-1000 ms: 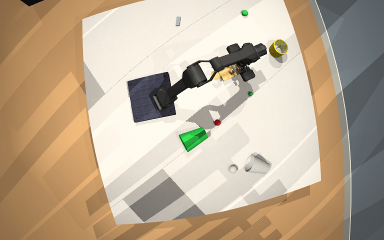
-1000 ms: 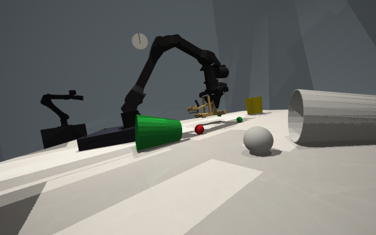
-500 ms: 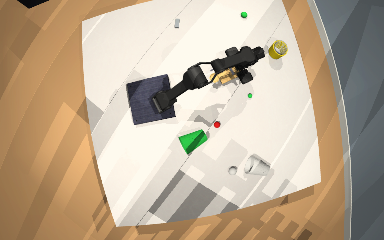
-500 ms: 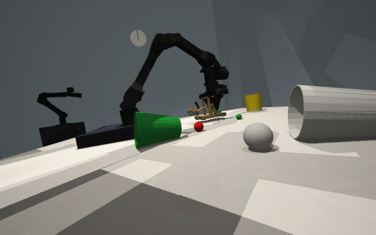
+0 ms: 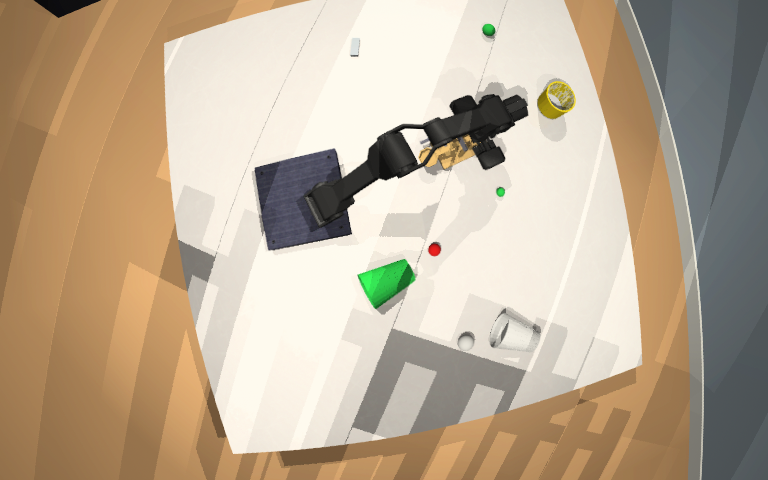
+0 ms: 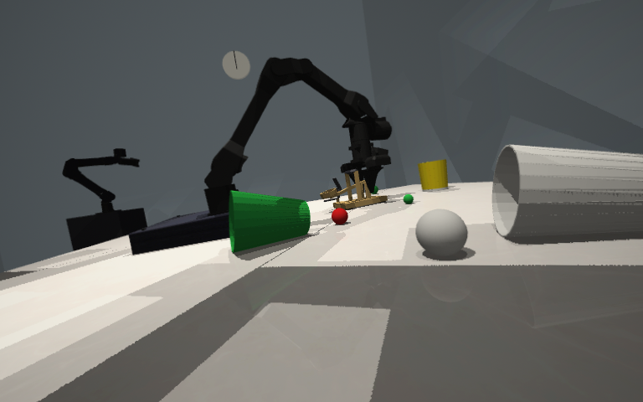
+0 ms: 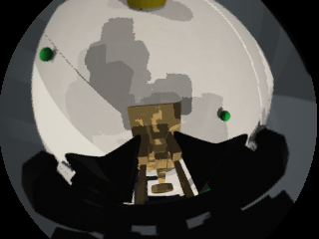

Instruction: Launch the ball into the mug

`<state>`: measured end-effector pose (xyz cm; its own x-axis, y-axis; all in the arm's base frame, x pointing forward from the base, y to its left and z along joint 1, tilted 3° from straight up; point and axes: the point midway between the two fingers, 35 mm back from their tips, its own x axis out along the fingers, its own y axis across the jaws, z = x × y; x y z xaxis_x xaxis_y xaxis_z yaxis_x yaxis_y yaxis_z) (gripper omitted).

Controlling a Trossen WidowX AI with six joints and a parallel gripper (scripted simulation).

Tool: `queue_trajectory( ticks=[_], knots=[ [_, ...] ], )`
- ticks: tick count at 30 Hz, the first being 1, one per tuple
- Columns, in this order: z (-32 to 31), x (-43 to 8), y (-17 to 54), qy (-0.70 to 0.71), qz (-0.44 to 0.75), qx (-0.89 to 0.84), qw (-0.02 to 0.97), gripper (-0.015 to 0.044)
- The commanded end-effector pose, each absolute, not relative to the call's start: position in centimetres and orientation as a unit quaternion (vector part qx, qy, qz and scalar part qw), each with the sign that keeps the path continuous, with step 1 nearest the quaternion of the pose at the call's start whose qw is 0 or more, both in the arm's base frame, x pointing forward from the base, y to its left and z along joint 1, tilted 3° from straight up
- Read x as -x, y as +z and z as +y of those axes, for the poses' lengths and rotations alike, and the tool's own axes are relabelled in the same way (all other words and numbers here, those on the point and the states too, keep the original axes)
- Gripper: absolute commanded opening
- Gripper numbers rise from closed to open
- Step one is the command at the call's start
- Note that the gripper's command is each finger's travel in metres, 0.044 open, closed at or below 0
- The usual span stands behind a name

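The tan catapult [image 5: 453, 155] [image 6: 360, 203] [image 7: 156, 112] stands on the table. My gripper [image 6: 363, 182] [image 7: 157, 135] is shut on its frame, one finger on each side. The yellow mug [image 5: 552, 110] [image 6: 433, 175] [image 7: 146, 4] stands upright beyond the catapult's front end, roughly in line with it. No ball shows in the catapult's cup [image 6: 327, 193] [image 7: 161, 188]. A small green ball [image 5: 500, 191] [image 6: 408, 198] [image 7: 224, 116] lies right of the catapult in the wrist view, and a larger green ball [image 5: 488, 29] [image 7: 46, 54] lies far left there. A red ball [image 5: 434, 249] [image 6: 339, 216] lies farther off.
A green cup [image 5: 386, 283] [image 6: 268, 223] lies on its side near the red ball. A white ball [image 5: 465, 340] [image 6: 441, 232] lies by a tipped white cup [image 5: 518, 333] [image 6: 568, 194]. A small grey block [image 5: 355, 46] lies at the scene's upper left.
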<state>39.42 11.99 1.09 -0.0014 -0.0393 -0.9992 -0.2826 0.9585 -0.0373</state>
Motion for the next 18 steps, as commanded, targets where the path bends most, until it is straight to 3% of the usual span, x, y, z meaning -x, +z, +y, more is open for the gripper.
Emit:
queue_trajectory(
  ticks=[1,14,18],
  knots=[
    [12.0,-39.5,1.2,0.087,0.701,0.115,0.698,0.0079],
    [12.1,-39.6,2.1,0.087,0.701,0.115,0.698,0.0420],
    [12.4,-39.8,7.6,0.087,0.701,0.115,0.698,0.0440]
  ],
)
